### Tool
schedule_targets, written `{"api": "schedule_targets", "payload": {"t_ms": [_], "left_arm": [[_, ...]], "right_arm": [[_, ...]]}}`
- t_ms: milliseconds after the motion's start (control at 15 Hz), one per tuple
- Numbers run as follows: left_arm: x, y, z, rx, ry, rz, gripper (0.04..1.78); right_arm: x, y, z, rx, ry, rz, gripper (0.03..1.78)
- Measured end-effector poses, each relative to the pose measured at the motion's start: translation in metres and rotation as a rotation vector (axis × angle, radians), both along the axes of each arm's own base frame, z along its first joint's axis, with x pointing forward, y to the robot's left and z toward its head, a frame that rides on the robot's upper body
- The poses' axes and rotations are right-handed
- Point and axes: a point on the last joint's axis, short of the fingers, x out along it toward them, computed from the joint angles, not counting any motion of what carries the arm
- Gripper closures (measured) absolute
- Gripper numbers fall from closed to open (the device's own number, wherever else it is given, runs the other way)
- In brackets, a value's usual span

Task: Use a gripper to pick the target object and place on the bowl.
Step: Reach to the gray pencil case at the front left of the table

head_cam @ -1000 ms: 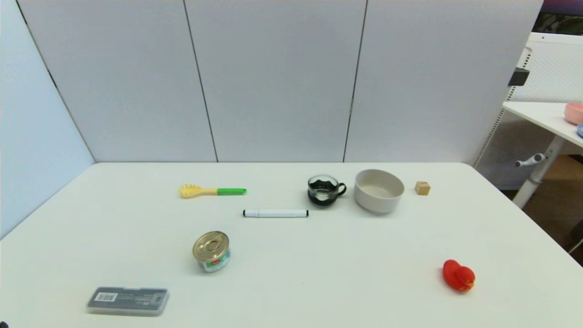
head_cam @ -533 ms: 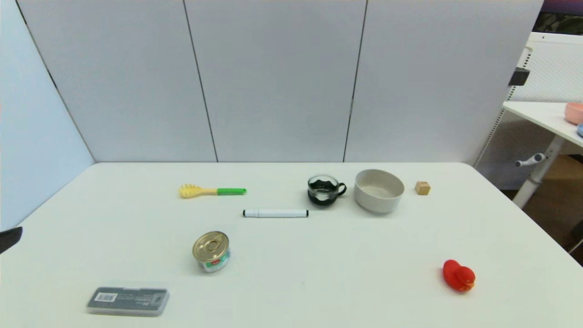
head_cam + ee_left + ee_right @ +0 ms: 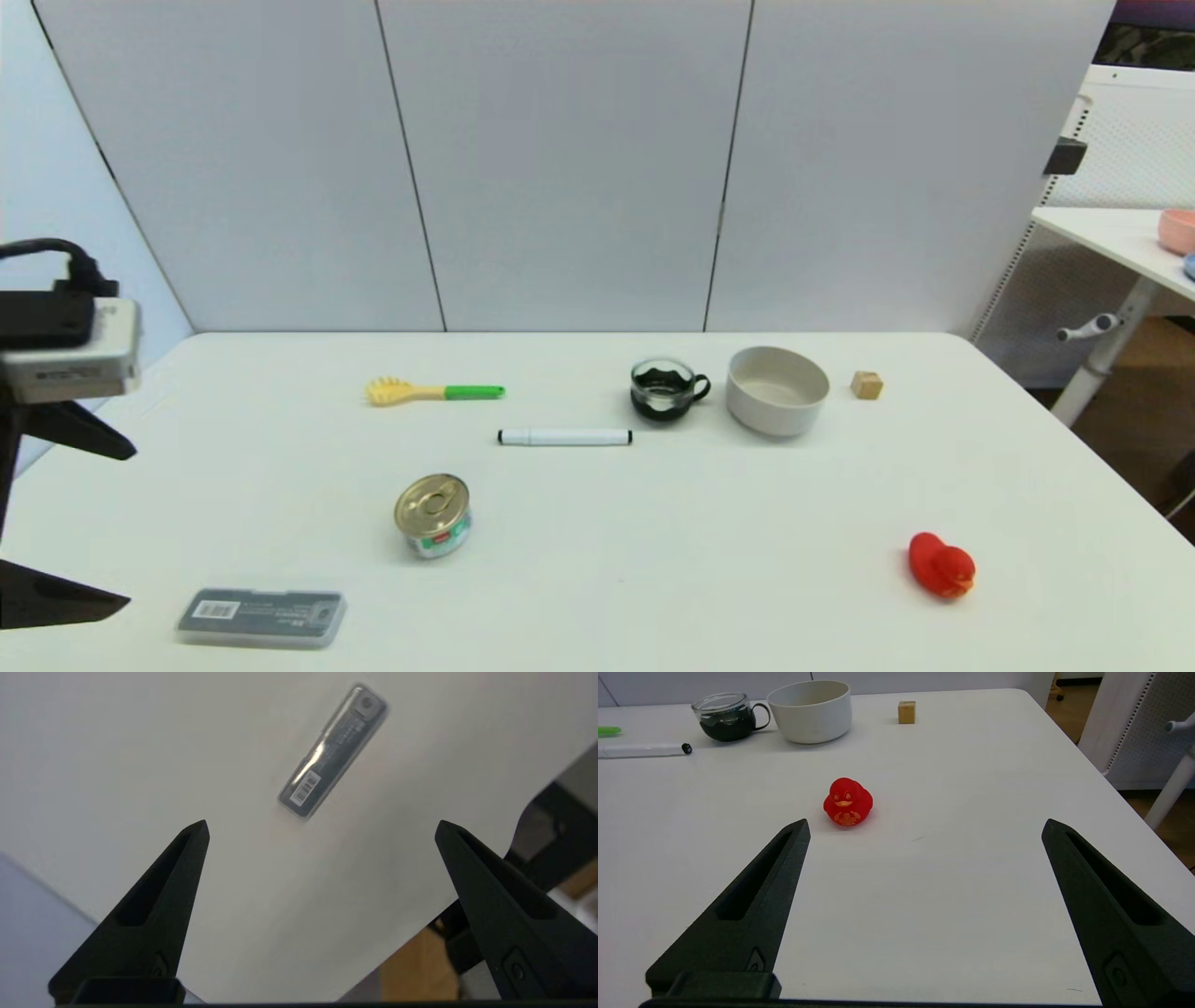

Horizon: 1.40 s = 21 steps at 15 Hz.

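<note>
The dark grey case [image 3: 262, 617] with a white barcode label lies flat near the table's front left corner; it also shows in the left wrist view [image 3: 332, 751]. My left gripper [image 3: 126, 527] hangs at the far left above the table, open and empty, left of the case and well above it [image 3: 322, 828]. The off-white bowl [image 3: 777, 389] stands at the back right, empty; it also shows in the right wrist view [image 3: 810, 710]. My right gripper [image 3: 924, 828] is open and empty over the front right of the table, out of the head view.
A tin can [image 3: 433, 514] stands right of and behind the case. A white marker [image 3: 565, 437], a glass cup [image 3: 665, 389], a yellow-green pasta server, a wooden cube [image 3: 865, 385] and a red duck [image 3: 940, 565] lie about the table. A second table [image 3: 1120, 238] stands at right.
My left arm has moved into the head view at the far left edge, from a mere dark tip to the whole wrist camera and both fingers. Nothing on the table moved.
</note>
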Motion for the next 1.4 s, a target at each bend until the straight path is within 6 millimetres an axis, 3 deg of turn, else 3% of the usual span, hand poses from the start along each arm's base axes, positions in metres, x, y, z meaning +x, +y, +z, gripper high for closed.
{"api": "schedule_targets", "payload": {"t_ms": [267,467,733,1000,1400], "left_arm": [[0.044,-0.003,-0.026,0.043,0.100,-0.296,0.11],[0.064,-0.005,-0.053,0.007,0.187,-0.441,0.11],[0.075,-0.005,-0.083,-0.010,0.285,-0.457,0.11],[0.087,-0.007,-0.114,-0.012,0.225,-0.455,0.11],[0.086,-0.007,-0.124,-0.013,0.203,-0.427,0.11]], "right_arm": [[0.000,0.000,0.000,0.000,0.000,0.000,0.10],[0.000,0.000,0.000,0.000,0.000,0.000,0.10],[0.000,0.000,0.000,0.000,0.000,0.000,0.10],[0.000,0.000,0.000,0.000,0.000,0.000,0.10],[0.000,0.000,0.000,0.000,0.000,0.000,0.10]]}}
